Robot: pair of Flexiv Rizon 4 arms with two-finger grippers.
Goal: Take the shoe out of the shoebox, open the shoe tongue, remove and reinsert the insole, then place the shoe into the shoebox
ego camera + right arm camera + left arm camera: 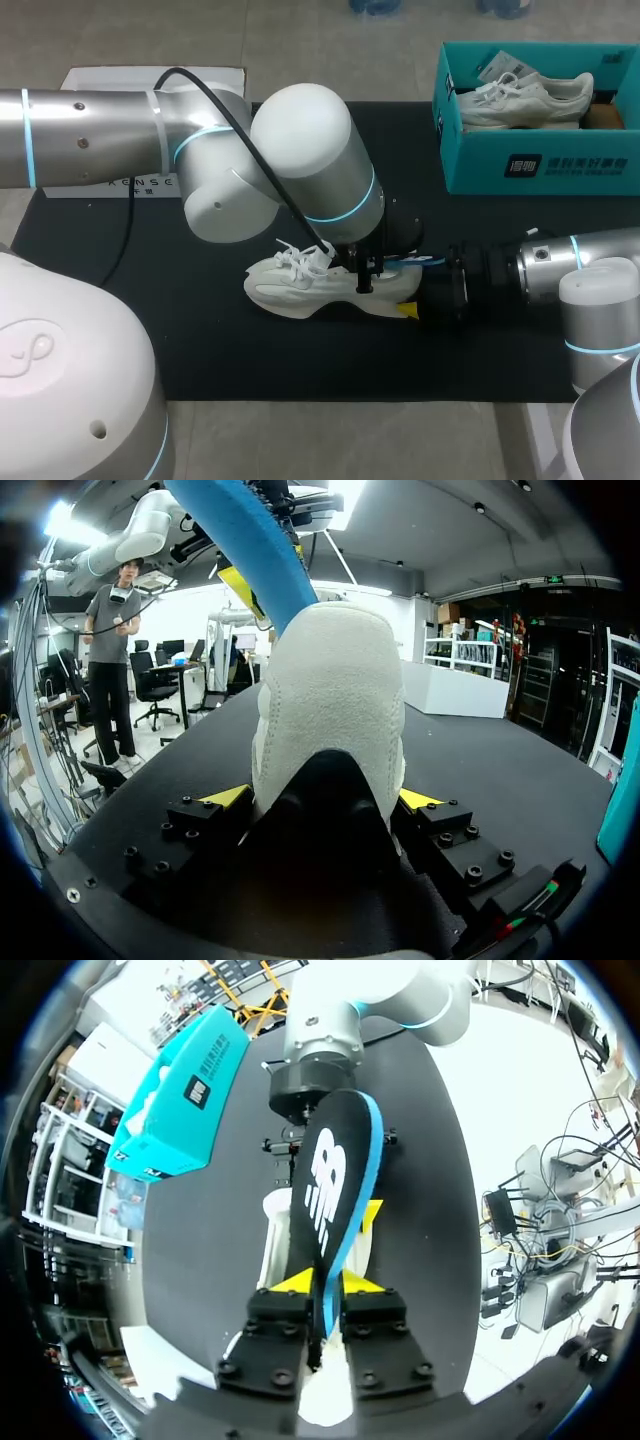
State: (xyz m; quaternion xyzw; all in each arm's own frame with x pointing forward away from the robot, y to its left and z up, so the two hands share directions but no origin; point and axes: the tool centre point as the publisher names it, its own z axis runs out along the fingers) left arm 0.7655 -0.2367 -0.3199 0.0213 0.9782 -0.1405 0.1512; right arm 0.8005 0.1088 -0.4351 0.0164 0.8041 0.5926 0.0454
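- The shoe point(320, 290) stands upright on the black mat point(200, 330), near the middle of the table and well apart from the teal shoebox point(540, 165), which has a second shoe point(525, 100) in it.
- The right gripper point(325, 800) is clamped on the shoe's heel, one yellow tip on each side.
- The left gripper point(322, 1282), just above the shoe, has its jaws narrow, pinching the edge of the thin black-and-blue insole point(330, 1190).
- Whether the far end of the insole is in the shoe or clear of it cannot be told.
- Risk: the pinch is on one thin edge, so the floppy insole could twist or slide out if it drags on the shoe's collar.
- Risk: on the way back in, the insole could fold or catch on the tongue or laces and sit crooked.
- Risk: a hard pull could tug the heel from the right gripper or tip the shoe.
- Risk: the two grippers work very near each other and could bump.
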